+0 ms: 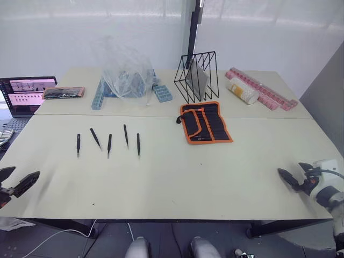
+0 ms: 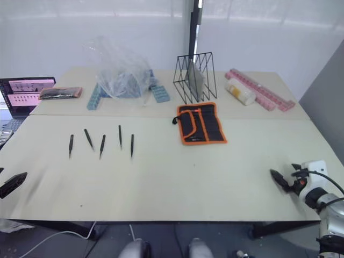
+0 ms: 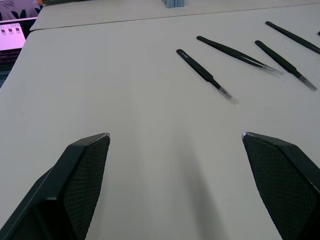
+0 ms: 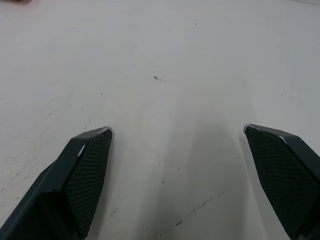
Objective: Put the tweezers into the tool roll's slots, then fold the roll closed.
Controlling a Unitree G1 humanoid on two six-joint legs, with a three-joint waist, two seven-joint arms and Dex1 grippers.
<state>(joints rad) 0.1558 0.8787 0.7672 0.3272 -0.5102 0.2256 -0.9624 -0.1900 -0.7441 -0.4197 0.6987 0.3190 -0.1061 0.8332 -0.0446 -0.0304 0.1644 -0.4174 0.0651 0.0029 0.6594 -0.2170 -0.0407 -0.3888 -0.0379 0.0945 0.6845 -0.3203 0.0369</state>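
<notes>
Five black tweezers [image 1: 108, 144] lie in a loose row on the left half of the pale table [image 1: 172, 177]; the tool roll [image 1: 206, 122] lies unfolded well to their right, its slots [image 1: 214, 121] facing up; the left gripper [image 3: 175, 150] hovers near the table's front left edge, fingers spread and empty; the right gripper [image 4: 177, 145] hovers near the front right edge, likewise released.

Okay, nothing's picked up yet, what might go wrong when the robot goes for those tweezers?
The tweezers are slim and lie flat on the table, so the open left gripper may slip off one or nudge its close neighbours. The tool roll lies well to their right, so a loosely held tweezer might drop on the way.
</notes>
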